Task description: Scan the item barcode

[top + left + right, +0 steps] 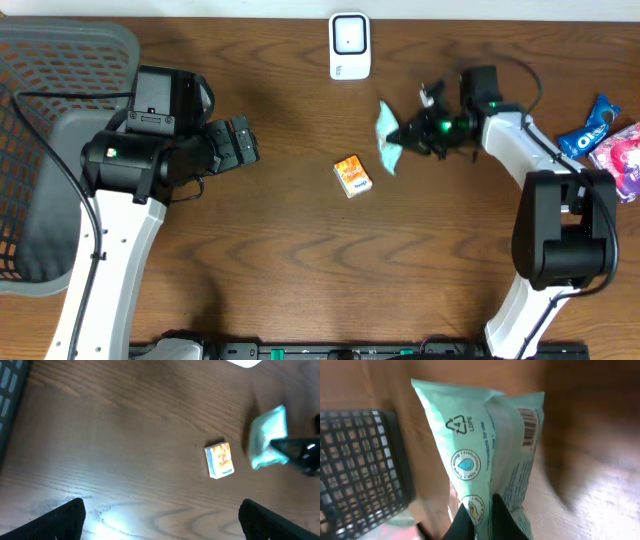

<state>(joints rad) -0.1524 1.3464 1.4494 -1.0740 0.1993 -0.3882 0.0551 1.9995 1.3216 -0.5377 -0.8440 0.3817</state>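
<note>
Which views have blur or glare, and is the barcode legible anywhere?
Overhead: evenly lit, blurred around the right gripper, pale green plastic packet too small to show print. Left wrist: soft focus, glare patch on the brown wooden table. Right wrist: background smeared, black barcode fairly legible.

On dark brown wooden table: small orange cardboard box lay near centre, white plastic scanner at far edge. Blue snack packet, pink pouch sat rightmost.
</note>
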